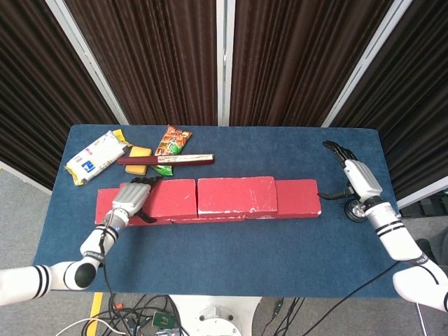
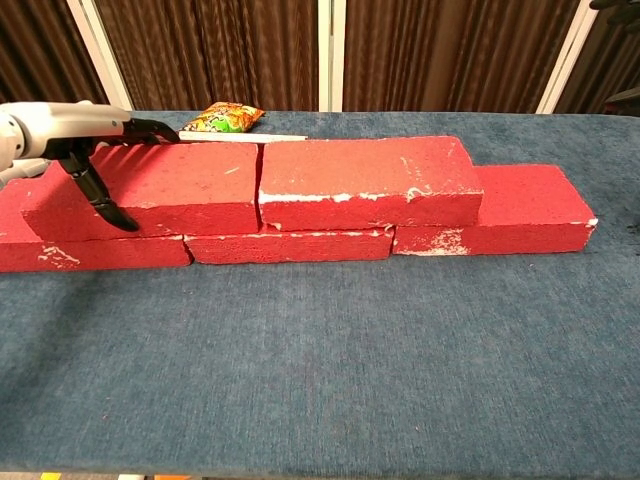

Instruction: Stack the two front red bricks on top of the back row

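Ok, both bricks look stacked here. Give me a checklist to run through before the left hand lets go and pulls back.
1. Left upper brick sits flat on the bottom row: ok.
2. Right upper brick sits flat, butted against the left one: ok.
3. Left hand grips the left upper brick, fingers over the back edge, thumb on the front face: ok.
4. Right hand off the bricks, apart from the stack: ok.
5. Packets behind the row clear of the left hand's retreat: cannot tell.
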### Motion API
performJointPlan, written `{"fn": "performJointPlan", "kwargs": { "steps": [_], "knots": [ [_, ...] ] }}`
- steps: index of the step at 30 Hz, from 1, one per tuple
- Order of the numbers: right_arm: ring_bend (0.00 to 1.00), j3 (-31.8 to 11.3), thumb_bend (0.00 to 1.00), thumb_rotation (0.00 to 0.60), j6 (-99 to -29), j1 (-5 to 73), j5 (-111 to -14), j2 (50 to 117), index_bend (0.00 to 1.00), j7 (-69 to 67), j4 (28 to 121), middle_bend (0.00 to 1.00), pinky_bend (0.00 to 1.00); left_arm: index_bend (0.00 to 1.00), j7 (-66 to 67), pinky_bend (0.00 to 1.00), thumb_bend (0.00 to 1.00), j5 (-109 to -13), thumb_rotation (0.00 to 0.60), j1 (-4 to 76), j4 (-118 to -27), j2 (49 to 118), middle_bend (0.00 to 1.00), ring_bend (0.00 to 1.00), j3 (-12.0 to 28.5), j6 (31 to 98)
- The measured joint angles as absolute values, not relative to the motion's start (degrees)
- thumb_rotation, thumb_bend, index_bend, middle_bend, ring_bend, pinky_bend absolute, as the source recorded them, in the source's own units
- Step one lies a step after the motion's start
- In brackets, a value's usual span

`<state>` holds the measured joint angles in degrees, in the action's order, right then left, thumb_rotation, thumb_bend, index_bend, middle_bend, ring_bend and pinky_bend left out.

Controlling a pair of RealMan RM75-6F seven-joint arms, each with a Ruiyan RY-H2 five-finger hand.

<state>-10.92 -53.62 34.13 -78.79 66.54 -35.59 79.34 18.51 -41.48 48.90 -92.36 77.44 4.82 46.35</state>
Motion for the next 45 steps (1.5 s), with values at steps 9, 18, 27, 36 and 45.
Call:
{"fn": "performJointPlan", "kwargs": {
  "steps": [9, 18, 27, 36, 45],
  "knots": [
    [0.0, -11.0, 0.0, 0.6, -53.7, 34.0, -78.6, 66.6, 0.0, -35.6, 79.3, 0.0, 0.0, 0.0, 16.8, 0.08, 0.0, -42.3, 0.6, 48.9, -92.4, 77.1, 0.0, 0.0, 5.2, 45.3],
    [0.0, -11.0, 0.0, 0.6, -53.8, 33.9, -78.5, 66.7, 0.0, -35.6, 79.1, 0.0, 0.0, 0.0, 15.4, 0.05, 0.0, -43.6, 0.6, 48.6, -92.4, 77.2, 0.0, 0.0, 5.6, 45.8],
    [0.0, -10.9, 0.0, 0.6, -53.8, 33.8, -78.5, 66.7, 0.0, -35.9, 78.8, 0.0, 0.0, 0.0, 15.6, 0.05, 0.0, -43.5, 0.6, 48.9, -92.6, 77.0, 0.0, 0.0, 5.3, 45.2],
    [0.0, -11.0, 0.0, 0.6, -53.8, 33.7, -78.5, 66.7, 0.0, -35.9, 78.7, 0.0, 0.0, 0.0, 15.5, 0.04, 0.0, -43.9, 0.6, 49.0, -93.1, 76.6, 0.0, 0.0, 5.2, 45.1],
    [0.0, -11.1, 0.0, 0.6, -53.8, 33.6, -78.2, 66.6, 0.0, -35.7, 78.7, 0.0, 0.0, 0.0, 15.4, 0.02, 0.0, -44.6, 0.6, 49.0, -94.0, 75.9, 0.0, 0.0, 5.0, 45.1]
  ]
}}
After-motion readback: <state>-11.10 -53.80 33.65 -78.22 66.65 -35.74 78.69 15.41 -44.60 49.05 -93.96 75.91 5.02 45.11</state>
